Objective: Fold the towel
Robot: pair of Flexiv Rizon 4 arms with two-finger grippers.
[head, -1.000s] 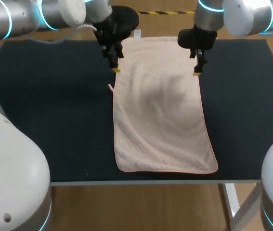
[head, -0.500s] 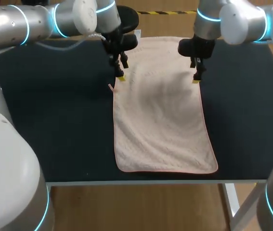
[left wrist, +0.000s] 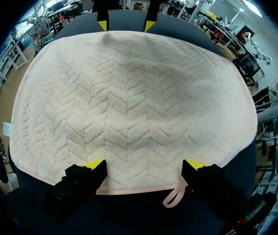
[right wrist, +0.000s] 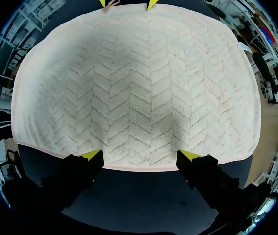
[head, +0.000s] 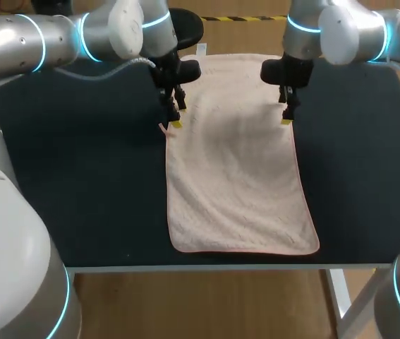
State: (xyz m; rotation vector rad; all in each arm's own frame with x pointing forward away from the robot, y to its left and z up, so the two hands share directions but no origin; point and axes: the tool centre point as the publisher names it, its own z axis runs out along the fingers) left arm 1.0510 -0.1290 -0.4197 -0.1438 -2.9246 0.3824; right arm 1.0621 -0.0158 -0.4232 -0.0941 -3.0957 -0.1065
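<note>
— Hovering where?
— Left gripper [head: 175, 121] and right gripper [head: 285, 119], both spread, at the long edges of the towel [head: 238, 176], flat on the tabletop [head: 80, 176].
— Advice?
— Pinch both hems level, together; lift evenly.

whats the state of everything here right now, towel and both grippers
towel: spread flat on the table, no fold made yet
hanging loop: lying on the table just off the towel's edge, by the left gripper
left gripper: open, tips at one long edge of the towel, gripping nothing
right gripper: open, tips at the opposite long edge, gripping nothing
</note>
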